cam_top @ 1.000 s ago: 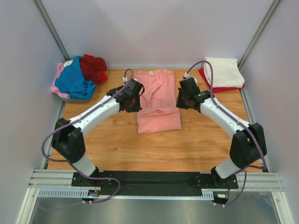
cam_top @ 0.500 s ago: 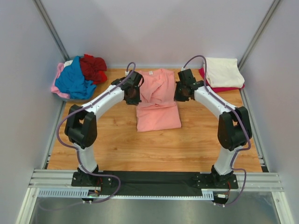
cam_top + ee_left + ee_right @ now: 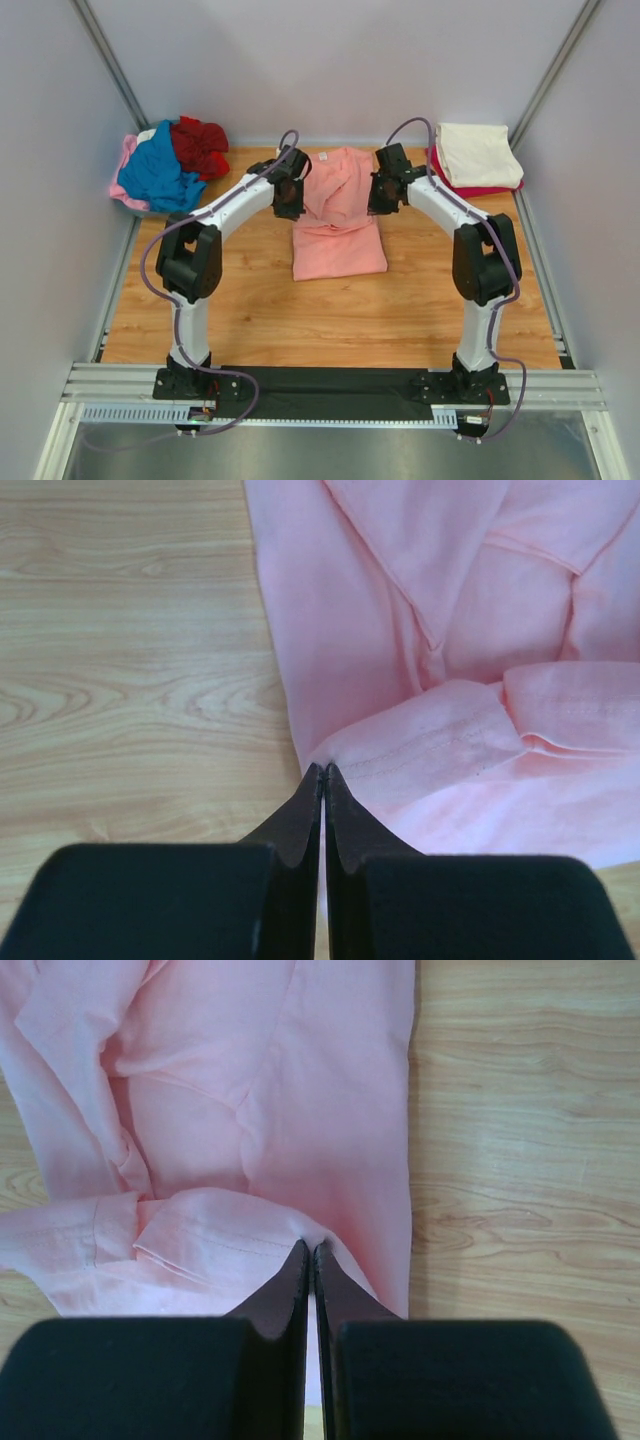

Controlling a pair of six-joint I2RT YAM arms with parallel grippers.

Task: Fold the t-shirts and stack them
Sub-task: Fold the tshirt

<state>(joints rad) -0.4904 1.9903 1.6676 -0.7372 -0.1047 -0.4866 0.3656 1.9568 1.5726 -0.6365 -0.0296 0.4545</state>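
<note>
A salmon-pink t-shirt (image 3: pixel 338 222) lies at the middle of the wooden table (image 3: pixel 250 300), its lower half folded up over itself. My left gripper (image 3: pixel 287 203) is shut on the shirt's hem at its left edge; in the left wrist view the gripper (image 3: pixel 323 770) pinches the stitched hem (image 3: pixel 430 745). My right gripper (image 3: pixel 381 198) is shut on the hem at the shirt's right edge; in the right wrist view the gripper (image 3: pixel 308 1248) pinches the pink cloth (image 3: pixel 220 1230). Both hold the hem a little above the shirt's upper part, near the collar end.
A heap of blue (image 3: pixel 158 175), dark red (image 3: pixel 198 146) and pale pink (image 3: pixel 122 170) shirts lies at the back left. A folded cream shirt (image 3: pixel 478 153) sits on a folded red one (image 3: pixel 480 190) at the back right. Grey walls close in on three sides.
Both grippers have carried the pinched hem away from the arm bases toward the collar, so the fold is deeper and the shirt looks shorter. The arms are stretched further out.
</note>
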